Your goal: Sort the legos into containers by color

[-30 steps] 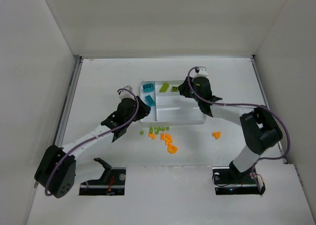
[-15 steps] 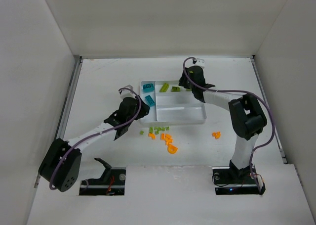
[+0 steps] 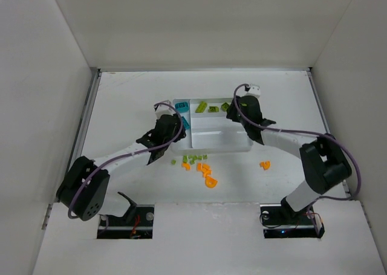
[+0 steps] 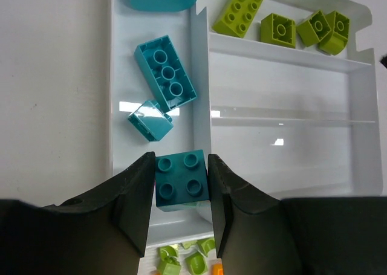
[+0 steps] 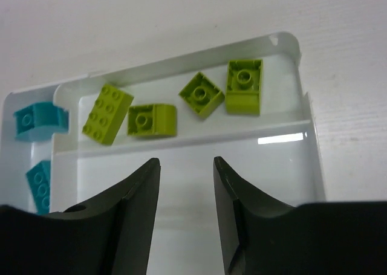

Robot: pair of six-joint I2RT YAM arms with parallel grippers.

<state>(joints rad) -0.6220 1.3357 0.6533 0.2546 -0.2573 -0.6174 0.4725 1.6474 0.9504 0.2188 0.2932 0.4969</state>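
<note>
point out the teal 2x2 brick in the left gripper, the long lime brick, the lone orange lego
teal 2x2 brick (image 4: 181,181), left wrist view, studded top
long lime brick (image 4: 237,10), left wrist view, studded top
lone orange lego (image 3: 264,164), top external view, middle

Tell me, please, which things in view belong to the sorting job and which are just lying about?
Part of the job: white tray; teal bricks in its narrow section; lime bricks in its far section; teal brick held by the left gripper; open right gripper; loose lime bricks and orange bricks on the table.
Not part of it: the arms' purple cables; enclosure walls.
</note>
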